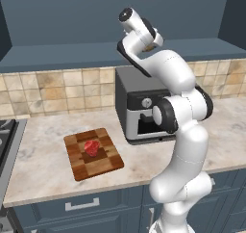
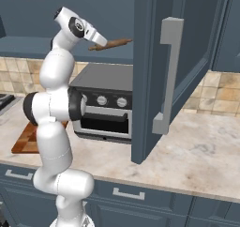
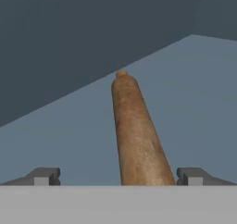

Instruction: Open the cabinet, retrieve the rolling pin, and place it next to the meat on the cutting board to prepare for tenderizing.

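The cabinet is open, and its door with a silver bar handle swings out on the right. The brown rolling pin lies on the cabinet floor, pointing away from the hand. My gripper is open around its near end, with the right fingertip close to the wood and the left one well apart. From the right base the pin sticks out past the gripper. Below on the counter, the red meat sits on the checkered cutting board.
A grey toaster oven stands on the counter under the cabinet, right of the board. A stove edge is at the far left. The open door hangs over the marble counter. Blue drawers run below.
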Available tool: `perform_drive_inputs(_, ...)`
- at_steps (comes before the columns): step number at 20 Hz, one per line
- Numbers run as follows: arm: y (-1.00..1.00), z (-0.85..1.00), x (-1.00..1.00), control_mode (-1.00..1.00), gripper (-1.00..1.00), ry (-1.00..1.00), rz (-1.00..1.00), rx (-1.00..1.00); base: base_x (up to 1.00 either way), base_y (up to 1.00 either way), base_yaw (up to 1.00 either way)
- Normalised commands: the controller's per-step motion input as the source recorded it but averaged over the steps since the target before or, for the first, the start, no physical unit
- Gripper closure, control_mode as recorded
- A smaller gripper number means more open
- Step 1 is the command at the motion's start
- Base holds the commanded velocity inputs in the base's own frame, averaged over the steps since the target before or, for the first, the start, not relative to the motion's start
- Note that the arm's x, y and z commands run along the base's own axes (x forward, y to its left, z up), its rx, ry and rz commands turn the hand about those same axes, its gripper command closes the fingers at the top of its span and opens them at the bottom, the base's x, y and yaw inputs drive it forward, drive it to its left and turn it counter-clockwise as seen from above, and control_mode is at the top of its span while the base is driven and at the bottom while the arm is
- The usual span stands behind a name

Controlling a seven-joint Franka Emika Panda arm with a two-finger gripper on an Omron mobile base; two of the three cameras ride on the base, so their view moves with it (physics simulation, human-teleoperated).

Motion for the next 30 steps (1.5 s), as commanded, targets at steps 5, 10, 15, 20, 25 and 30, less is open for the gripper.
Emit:
perform_drive_inputs(5,-0.07,0.00,0.00,-1.00,-1.00,0.00,-0.02,0.02,0.00,0.00,0.00)
perform_drive_inputs(10,-0.08,-0.02,0.00,-1.00,-1.00,0.00,-0.04,0.01,0.00,0.00,0.00)
perform_drive_inputs(15,-0.01,-0.10,0.00,-1.00,-1.00,0.00,-0.04,0.00,0.00,0.00,0.00)
perform_drive_inputs(20,0.00,-0.17,0.00,-1.00,-1.00,0.00,-0.02,0.00,0.00,0.00,0.00)
perform_drive_inputs(25,0.07,-0.27,0.00,-1.00,1.00,0.00,0.00,0.01,0.00,0.00,0.00)
perform_drive_inputs(30,0.04,-0.34,0.00,-1.00,1.00,-0.03,0.00,0.09,0.00,0.00,0.00)
